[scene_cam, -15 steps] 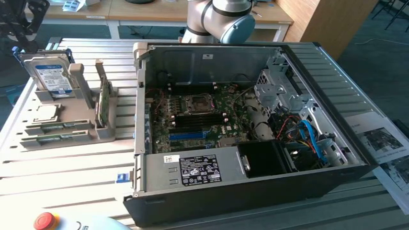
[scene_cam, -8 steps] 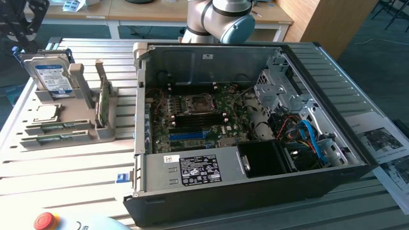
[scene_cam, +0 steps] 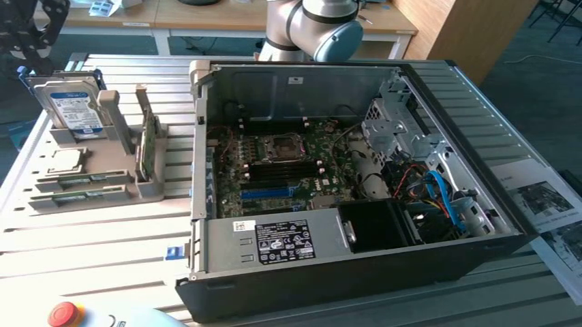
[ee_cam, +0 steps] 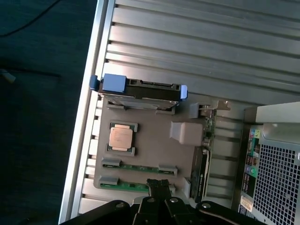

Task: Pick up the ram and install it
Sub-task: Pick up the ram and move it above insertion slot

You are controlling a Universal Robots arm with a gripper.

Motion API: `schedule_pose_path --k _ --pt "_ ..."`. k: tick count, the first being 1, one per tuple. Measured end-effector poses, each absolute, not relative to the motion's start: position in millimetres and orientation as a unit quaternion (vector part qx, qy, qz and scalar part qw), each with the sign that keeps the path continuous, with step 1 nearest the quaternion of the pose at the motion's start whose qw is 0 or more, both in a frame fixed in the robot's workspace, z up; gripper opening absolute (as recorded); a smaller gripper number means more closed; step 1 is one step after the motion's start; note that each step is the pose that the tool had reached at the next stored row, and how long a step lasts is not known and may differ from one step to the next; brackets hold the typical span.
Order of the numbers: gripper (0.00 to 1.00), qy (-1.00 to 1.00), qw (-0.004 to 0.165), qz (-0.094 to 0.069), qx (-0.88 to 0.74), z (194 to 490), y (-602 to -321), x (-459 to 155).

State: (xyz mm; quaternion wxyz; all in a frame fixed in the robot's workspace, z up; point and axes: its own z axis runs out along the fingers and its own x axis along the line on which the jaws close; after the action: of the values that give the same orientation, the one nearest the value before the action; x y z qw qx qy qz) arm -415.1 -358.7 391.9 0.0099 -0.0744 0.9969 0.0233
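Two ram sticks lie flat in slots of a grey holder (scene_cam: 150, 191) at the exterior view's left: one ram stick (scene_cam: 84, 180) and a second ram stick (scene_cam: 76, 198) beside it. In the wrist view the same two show as thin green strips, the first (ee_cam: 140, 168) and the second (ee_cam: 125, 186). My gripper (ee_cam: 157, 184) hangs well above the holder, its black fingers shut together with nothing between them, their tips lined up over the end of the second stick. The open computer case (scene_cam: 364, 272) lies on its side with the motherboard (scene_cam: 286, 170) exposed.
The holder also carries a hard drive (scene_cam: 71, 109) standing upright, a broad green expansion card (scene_cam: 146, 139) on edge and a CPU (scene_cam: 62, 160). My arm's joint (scene_cam: 318, 27) rises behind the case. A red button (scene_cam: 65, 313) sits at the front. Papers (scene_cam: 546, 204) lie to the exterior view's right.
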Motion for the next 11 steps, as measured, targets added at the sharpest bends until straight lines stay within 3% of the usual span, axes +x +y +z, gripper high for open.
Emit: schedule_pose_path --k 11 --pt "0.1 0.99 0.008 0.024 -0.139 391.8 -358.8 -415.1"
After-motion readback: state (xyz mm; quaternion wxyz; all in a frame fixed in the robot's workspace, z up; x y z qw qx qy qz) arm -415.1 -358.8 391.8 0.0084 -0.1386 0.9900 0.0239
